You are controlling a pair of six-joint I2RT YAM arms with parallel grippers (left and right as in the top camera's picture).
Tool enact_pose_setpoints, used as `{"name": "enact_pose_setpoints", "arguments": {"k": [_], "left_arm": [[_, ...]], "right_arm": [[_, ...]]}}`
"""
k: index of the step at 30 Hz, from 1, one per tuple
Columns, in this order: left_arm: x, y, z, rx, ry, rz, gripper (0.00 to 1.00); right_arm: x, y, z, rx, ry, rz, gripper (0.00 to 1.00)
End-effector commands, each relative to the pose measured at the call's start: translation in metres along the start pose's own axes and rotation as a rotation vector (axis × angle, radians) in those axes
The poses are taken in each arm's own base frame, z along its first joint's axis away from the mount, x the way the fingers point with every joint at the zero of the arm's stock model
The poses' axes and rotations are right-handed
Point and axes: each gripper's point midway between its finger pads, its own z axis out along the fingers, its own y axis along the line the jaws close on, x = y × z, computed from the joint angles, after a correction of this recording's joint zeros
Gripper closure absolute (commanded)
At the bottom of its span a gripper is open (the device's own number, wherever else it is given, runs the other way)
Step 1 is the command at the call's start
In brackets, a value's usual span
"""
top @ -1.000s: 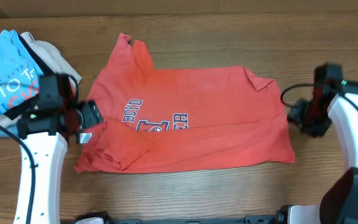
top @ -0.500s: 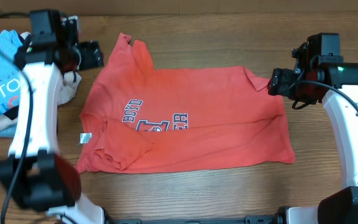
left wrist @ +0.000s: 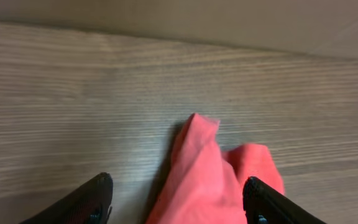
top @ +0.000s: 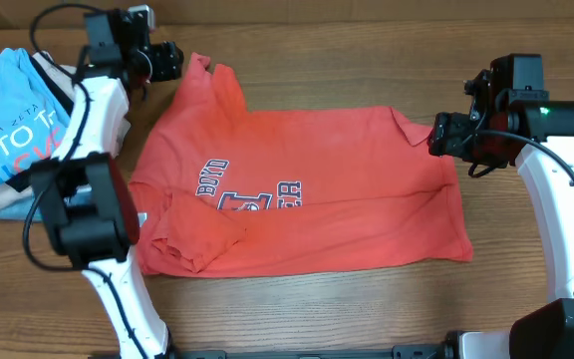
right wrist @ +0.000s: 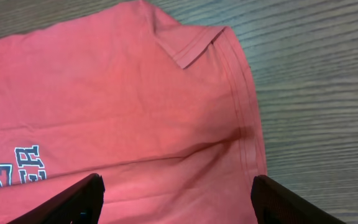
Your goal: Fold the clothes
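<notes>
Left jaws gape wide over the coral T-shirt's [top: 307,189] far corner. Right jaws, equally wide, hover above its right edge.

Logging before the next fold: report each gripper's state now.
Left gripper: open, empty, over a tip of the coral-red T-shirt.
Right gripper: open, empty, over the T-shirt's hemmed corner.

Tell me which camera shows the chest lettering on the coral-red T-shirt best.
The overhead view: the lettering on the T-shirt is fully in frame. The right wrist view catches only its last letters, "ER", at the lower left edge. The left wrist view shows just a tip of the shirt, no lettering.
</notes>
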Motion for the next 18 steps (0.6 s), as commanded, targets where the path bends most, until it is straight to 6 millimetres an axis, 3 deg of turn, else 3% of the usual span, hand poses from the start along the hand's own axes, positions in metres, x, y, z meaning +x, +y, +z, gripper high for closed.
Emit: {"name": "enact_pose_setpoints", "arguments": {"k": [1, 5, 9, 13, 15, 18], "left_arm": [[0.013, -0.01, 0.027, 0.062, 0.016, 0.027, 0.31], [0.023, -0.009, 0.045, 0.068, 0.019, 0.033, 0.31], [0.027, -0.01, 0.051, 0.07, 0.021, 0.037, 0.36], [0.035, -0.008, 0.053, 0.066, 0.047, 0.028, 0.5], [0.042, -0.007, 0.055, 0.065, 0.072, 0.023, 0.63], [0.056, -0.006, 0.057, 0.063, 0.118, 0.007, 0.68]], "right_arm": [[0.004, 0.0, 0.001, -0.002, 0.004, 0.0, 0.21], [0.004, 0.0, 0.001, -0.002, 0.004, 0.001, 0.21], [0.004, 0.0, 0.001, -0.002, 0.003, 0.001, 0.22], [0.004, 0.0, 0.001, -0.001, 0.003, 0.0, 0.23], [0.004, 0.0, 0.001, -0.001, 0.003, 0.0, 0.23], [0.004, 0.0, 0.001, -0.002, 0.003, 0.0, 0.23]]}}
